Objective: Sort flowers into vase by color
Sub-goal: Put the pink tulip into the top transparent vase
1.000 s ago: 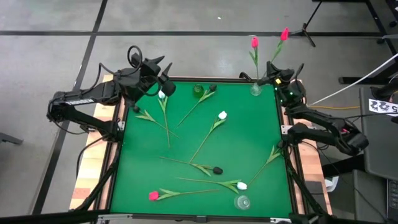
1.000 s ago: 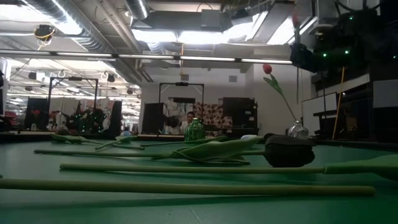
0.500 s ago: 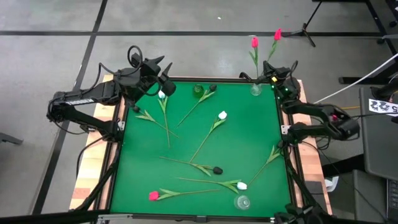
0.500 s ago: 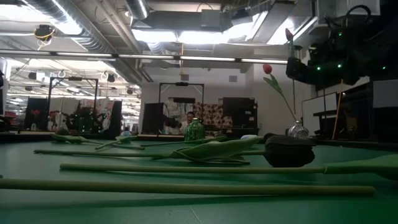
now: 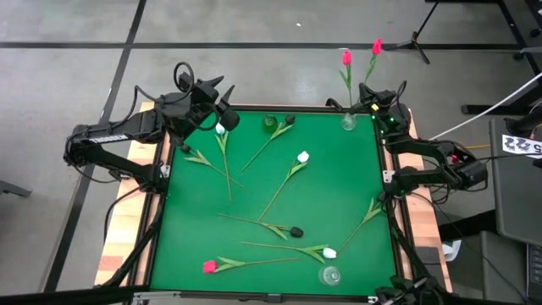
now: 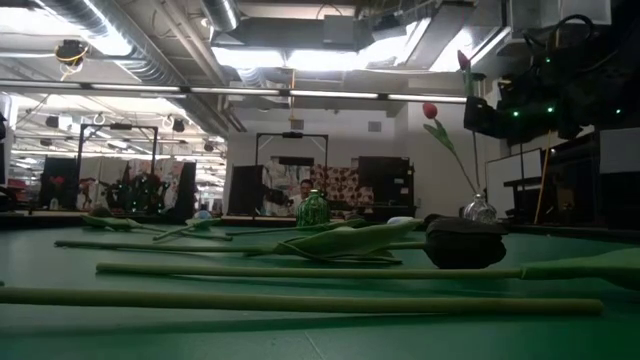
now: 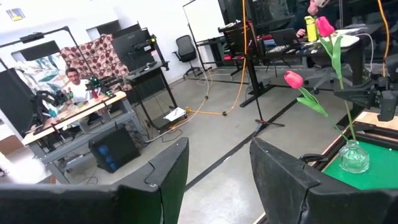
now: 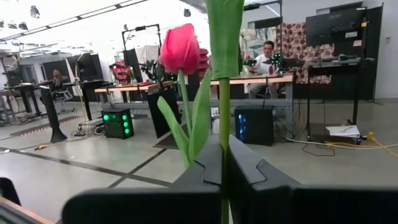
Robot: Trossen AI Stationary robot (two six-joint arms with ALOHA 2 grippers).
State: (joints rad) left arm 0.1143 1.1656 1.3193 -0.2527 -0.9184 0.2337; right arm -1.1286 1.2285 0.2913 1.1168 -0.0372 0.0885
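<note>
We pinch a pink flower (image 8: 224, 93) by its stem in our right claw (image 8: 224, 165), right above the clear vase (image 5: 348, 123) at the far corner of the surface (image 5: 271, 203). One pink flower (image 5: 346, 58) stands there already. Next, we should lower the stem in. Our left claw (image 7: 217, 168) waits, spread.

Flowers (image 5: 292, 170) scattered on table (image 5: 339, 199) (one stands in corner vase (image 5: 348, 123)).

Legible markings: none on the tabletop (image 5: 339, 195) or the flowers; a white tag (image 5: 522, 145) at the high view's right edge carries black patterned marks and one cut-off, unreadable character.
</note>
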